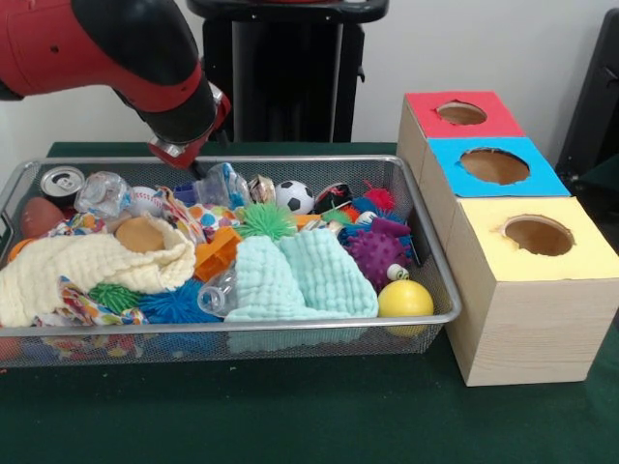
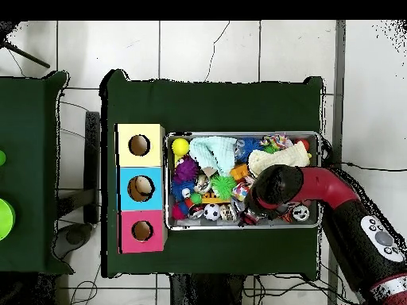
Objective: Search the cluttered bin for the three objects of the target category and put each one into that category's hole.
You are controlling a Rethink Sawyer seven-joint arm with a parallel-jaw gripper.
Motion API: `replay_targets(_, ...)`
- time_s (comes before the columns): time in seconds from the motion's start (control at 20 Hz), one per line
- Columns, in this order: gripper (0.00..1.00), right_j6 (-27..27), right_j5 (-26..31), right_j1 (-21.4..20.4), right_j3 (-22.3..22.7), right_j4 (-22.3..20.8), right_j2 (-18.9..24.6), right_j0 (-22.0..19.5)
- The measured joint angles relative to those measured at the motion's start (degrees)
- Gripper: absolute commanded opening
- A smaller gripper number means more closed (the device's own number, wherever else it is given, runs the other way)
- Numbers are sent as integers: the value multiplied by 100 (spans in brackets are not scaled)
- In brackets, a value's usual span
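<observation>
My pincer [image 1: 196, 162] hangs low over the far side of the bin [image 1: 290, 327], just left of the middle in the front view. It is open, but I cannot tell if it holds anything. My red and black arm [image 1: 106, 48] comes in from the top left and bends down toward the toys. From above, my arm [image 2: 334, 198] reaches over the bin's right part.

The bin is a wide wire basket on the green table [image 1: 290, 416], and it is stuffed full. One clear crinkly bottle [image 1: 102, 193] lies at the far left, beside a silver can [image 1: 63, 184]. Another clear bottle [image 1: 224, 184] sits just right of my pincer. A third clear bottle [image 1: 219, 293] lies near the front rim, tucked against a mint green cloth [image 1: 305, 275]. A cream cloth [image 1: 87, 271] fills the left side. There is also a soccer ball [image 1: 294, 196], a yellow ball [image 1: 405, 299], and a purple spiky ball [image 1: 375, 255].

Right of the bin stand three wooden boxes with a hole on top of each: a red box [image 1: 462, 114] farthest, a blue box [image 1: 493, 166] in the middle, and a yellow box [image 1: 537, 237] nearest.
</observation>
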Motion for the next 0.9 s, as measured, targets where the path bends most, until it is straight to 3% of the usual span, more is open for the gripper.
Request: replay_targets(0.9,100,0,-13,-128,-54,143,-1,282)
